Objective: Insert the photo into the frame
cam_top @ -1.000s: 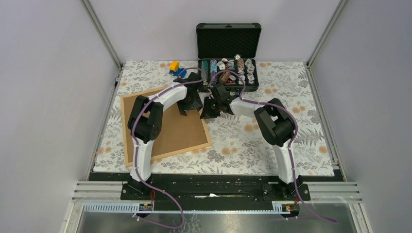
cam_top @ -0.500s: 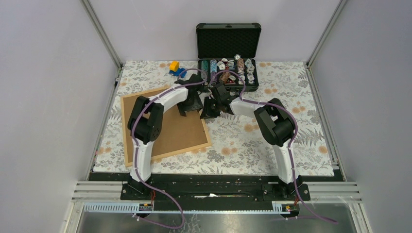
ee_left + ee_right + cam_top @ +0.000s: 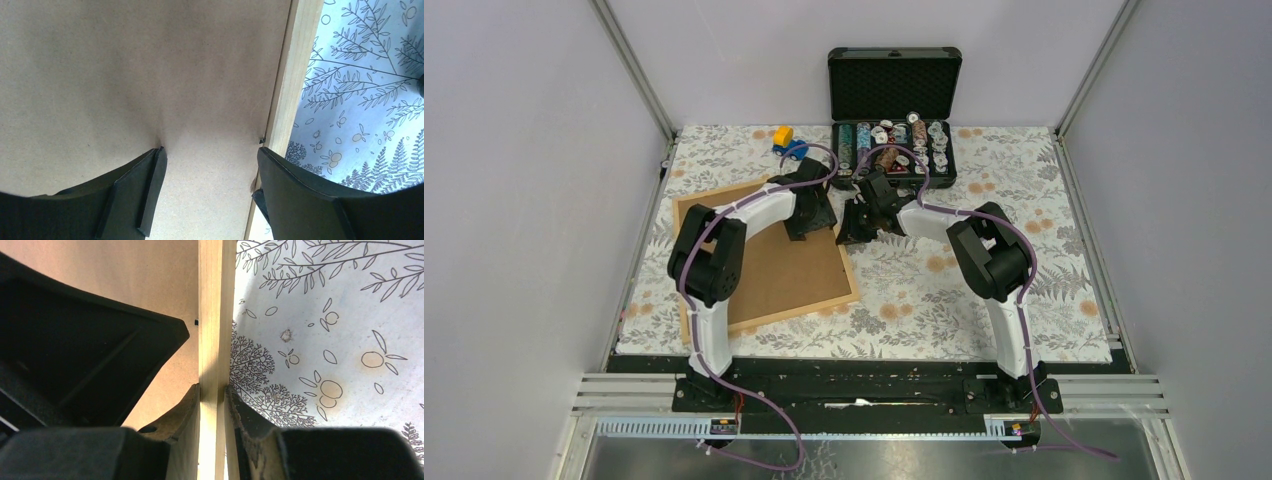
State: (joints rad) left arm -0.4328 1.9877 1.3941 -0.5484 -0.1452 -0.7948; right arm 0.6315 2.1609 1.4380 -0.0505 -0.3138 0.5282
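The frame (image 3: 804,309) lies flat on the left of the table, its thin light wood rail (image 3: 285,100) bordering a plain brown backing sheet (image 3: 789,270) that fills it. The photo is hidden. My left gripper (image 3: 807,225) hovers open over the frame's far right corner. In the left wrist view its gripper (image 3: 210,152) spans the backing sheet: one fingertip (image 3: 155,165) touches the sheet and the other sits by the rail, with nothing held. My right gripper (image 3: 854,232) is shut on the frame's right rail (image 3: 212,340), a finger (image 3: 187,410) pressed on each side.
An open black case (image 3: 894,110) full of poker chips stands at the back middle. A yellow and blue toy (image 3: 786,143) lies left of it. A floral cloth (image 3: 984,310) covers the table. A tiny black tab (image 3: 262,140) sits at the rail's inner edge.
The left arm's elbow has swung left and its gripper has shifted slightly left and to the front, jaws a little wider. The right arm and frame have not moved.
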